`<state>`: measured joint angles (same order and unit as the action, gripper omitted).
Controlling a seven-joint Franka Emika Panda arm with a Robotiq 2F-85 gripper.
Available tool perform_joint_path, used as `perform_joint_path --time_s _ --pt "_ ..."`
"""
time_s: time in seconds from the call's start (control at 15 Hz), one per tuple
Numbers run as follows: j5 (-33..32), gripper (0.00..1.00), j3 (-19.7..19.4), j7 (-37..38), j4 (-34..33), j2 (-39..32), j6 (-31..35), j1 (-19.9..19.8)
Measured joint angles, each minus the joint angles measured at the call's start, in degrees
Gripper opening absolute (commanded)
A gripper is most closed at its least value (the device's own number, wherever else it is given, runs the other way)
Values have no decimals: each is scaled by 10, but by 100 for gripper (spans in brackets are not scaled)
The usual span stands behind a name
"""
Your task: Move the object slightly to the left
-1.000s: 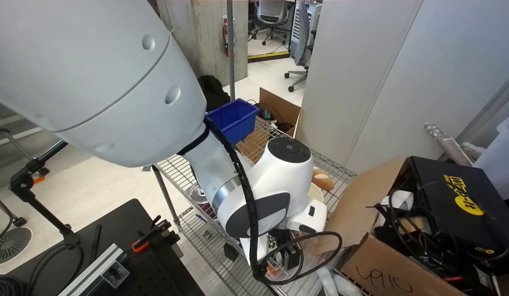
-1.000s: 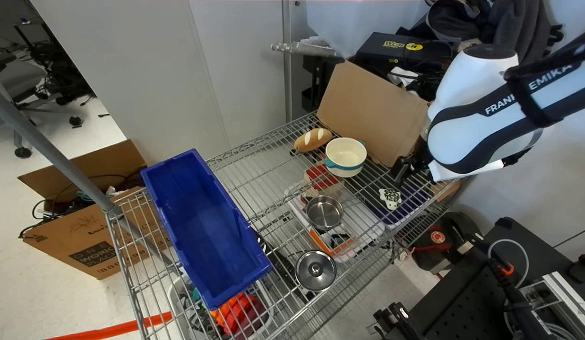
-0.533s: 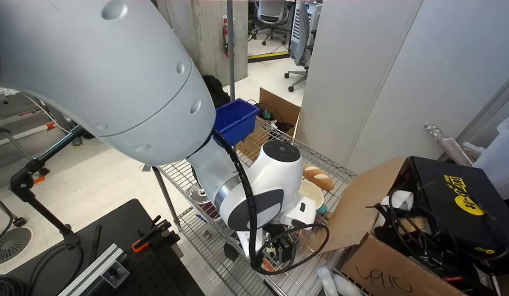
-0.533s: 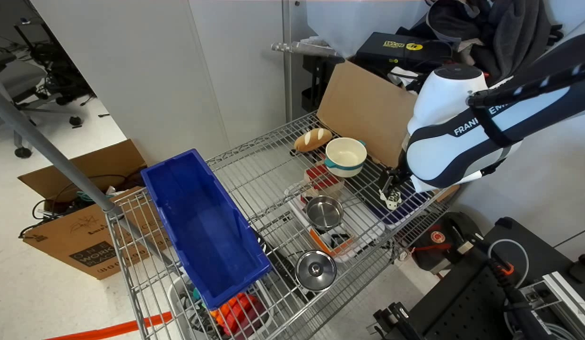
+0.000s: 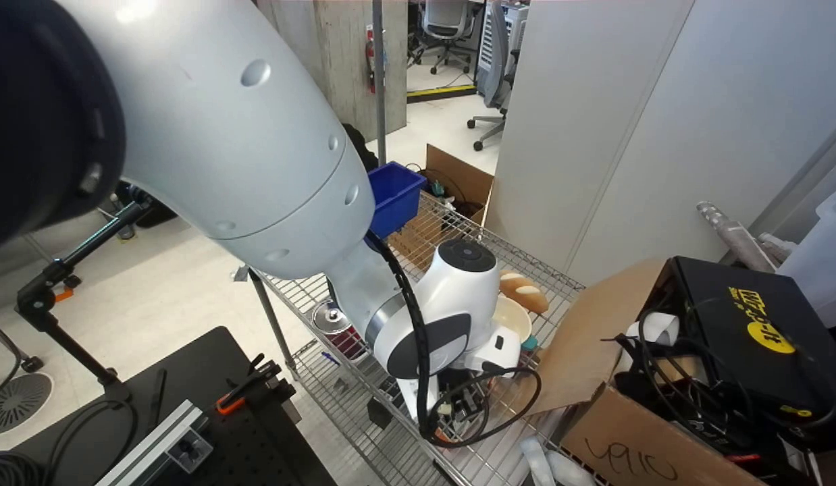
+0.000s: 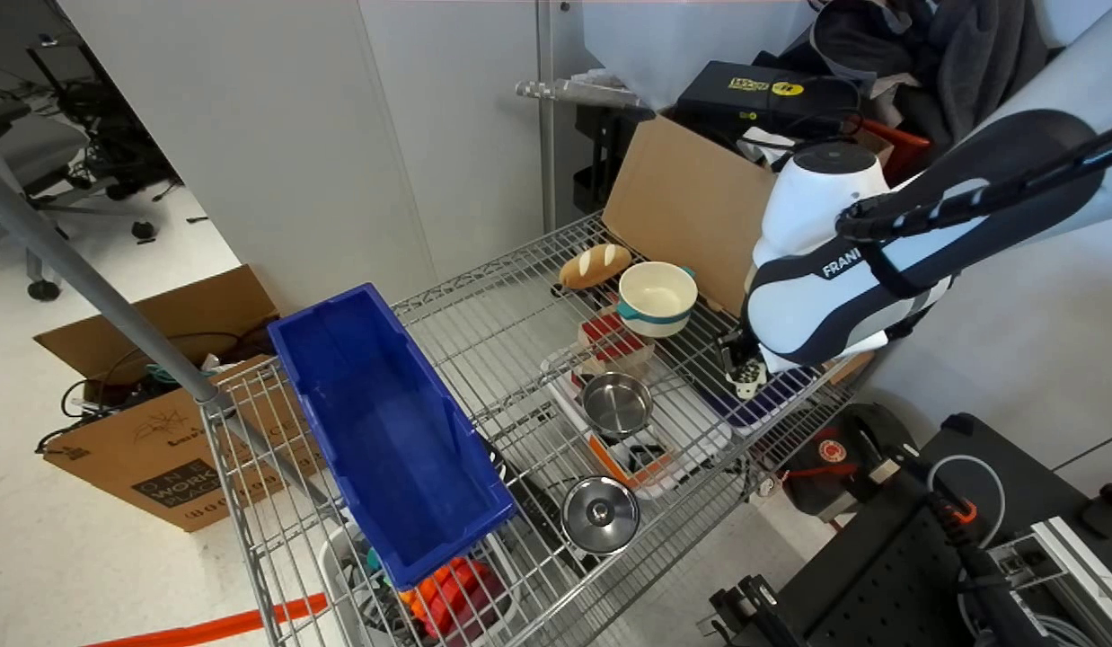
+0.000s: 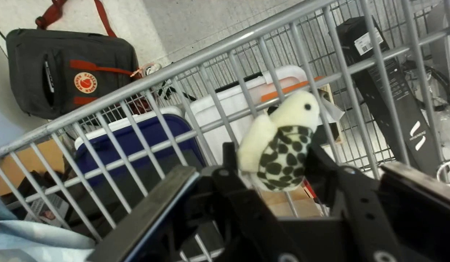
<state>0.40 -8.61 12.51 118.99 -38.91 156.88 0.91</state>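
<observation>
Fuzzy, rounded, dark-blotched plush turtle (image 7: 286, 156) between parted fingers (image 7: 229, 156); cannot tell if gripped. Barred grey metal tabletop (image 7: 246, 35). Beyond: concrete column (image 5: 347, 67), pale floor (image 5: 438, 121).

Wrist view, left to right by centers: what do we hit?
Backpack → navy bin → plush toy → black box

Blue bin (image 6: 394, 440) and bread (image 6: 595, 266) flank open shelf (image 6: 511, 400).
</observation>
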Motion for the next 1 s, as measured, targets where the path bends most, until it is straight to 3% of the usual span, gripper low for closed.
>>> perform_joint_path --time_s 0.2,0.53,1.0 --pt "0 1 0 1 -11 -12 0 11" --pt "-20 2 -7 0 -1 2 1 27" --pt "-37 2 29 -30 131 96 51 54"
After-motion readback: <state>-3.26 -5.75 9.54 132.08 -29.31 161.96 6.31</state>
